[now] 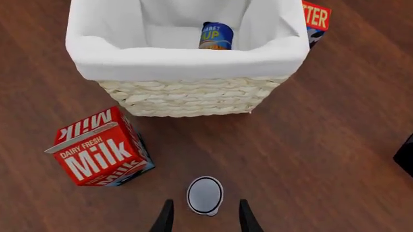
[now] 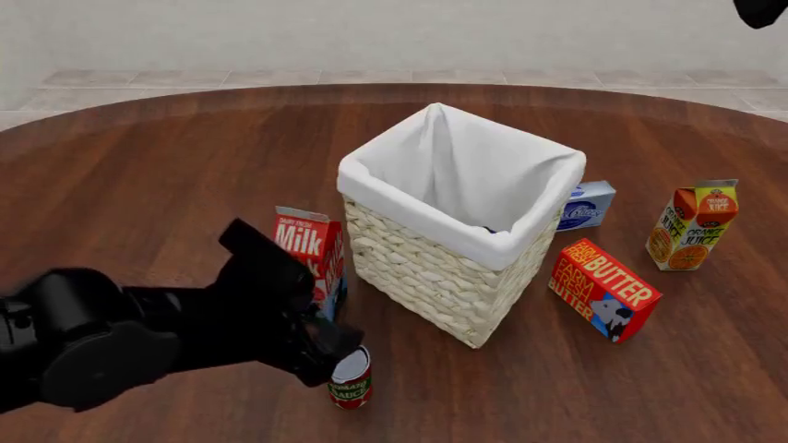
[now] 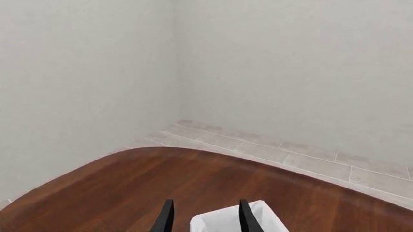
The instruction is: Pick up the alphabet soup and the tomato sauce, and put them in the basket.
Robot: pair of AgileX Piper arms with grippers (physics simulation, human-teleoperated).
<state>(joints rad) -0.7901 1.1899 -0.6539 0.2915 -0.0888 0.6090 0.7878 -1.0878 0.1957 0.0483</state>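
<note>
Silver-topped tomato sauce [image 1: 205,195] between spread left fingers [image 1: 166,217]; right fingers [image 3: 165,216] apart, empty.

alphabet soup [image 1: 216,36]: lower part was hidden behind the basket [image 1: 193,96] rim; unseen in the front view.
left gripper [image 1: 205,218]: only the finger tips showed, cut by the frame edge.
tomato sauce [image 2: 350,377]: partly covered by the left arm in front view.
butter box [image 1: 316,19]: partly hidden behind the basket in the left wrist view.
right gripper [image 3: 205,218]: fingers were cut off at the edge.

milk carton [image 2: 308,249], butter box [image 2: 602,288], orange juice carton [image 2: 693,225], small blue-white box [image 2: 586,205]
</note>
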